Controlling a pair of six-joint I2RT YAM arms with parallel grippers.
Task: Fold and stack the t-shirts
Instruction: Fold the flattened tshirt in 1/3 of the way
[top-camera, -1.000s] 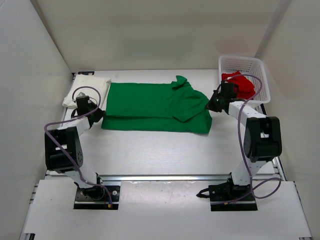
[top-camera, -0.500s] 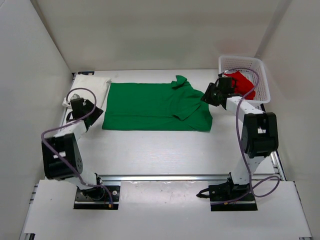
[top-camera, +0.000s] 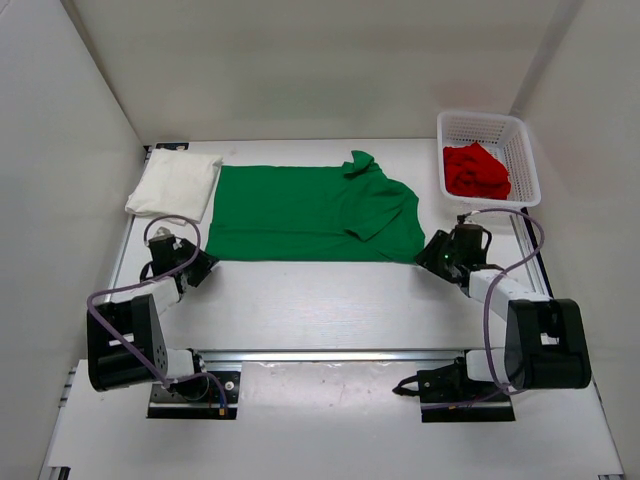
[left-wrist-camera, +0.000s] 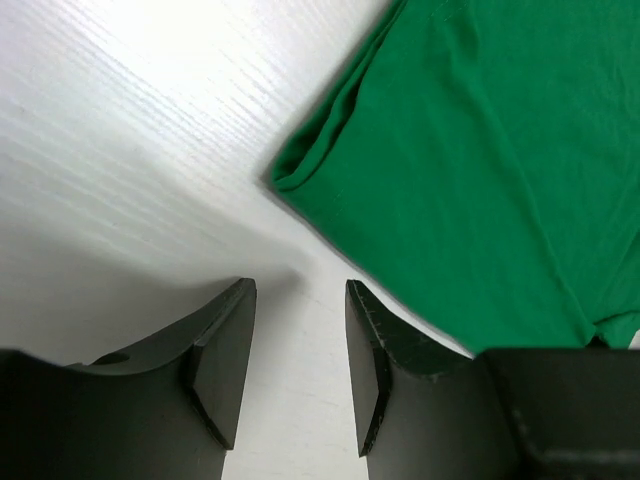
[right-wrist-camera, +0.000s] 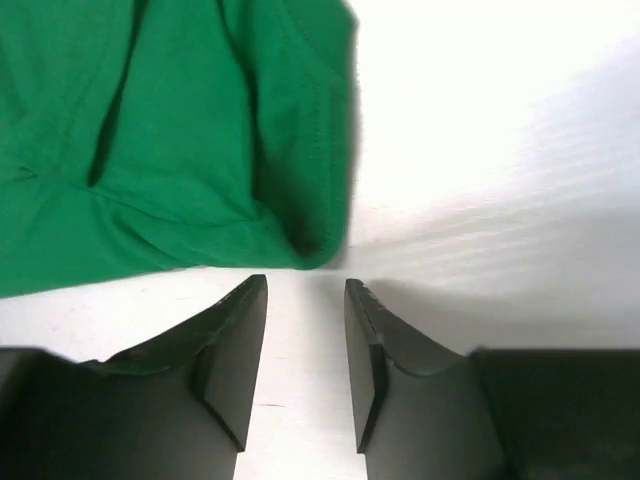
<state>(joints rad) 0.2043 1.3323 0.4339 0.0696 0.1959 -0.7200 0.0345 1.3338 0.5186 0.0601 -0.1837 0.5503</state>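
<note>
The green t-shirt lies folded flat across the middle of the table, a sleeve sticking out at its far edge. Its near left corner shows in the left wrist view, its near right corner in the right wrist view. A folded white t-shirt rests at the far left. The red t-shirt is bunched inside the basket. My left gripper sits just off the green shirt's near left corner, open with only table between its fingers. By the near right corner my right gripper is open and holds nothing.
A white mesh basket stands at the far right corner. White walls close in the table on the left, back and right. A metal rail runs along the near edge by the arm bases.
Both grippers have let go of the green shirt, opened, and pulled back toward the near side, each now beside a near corner. The shirt's near edge lies flatter.
</note>
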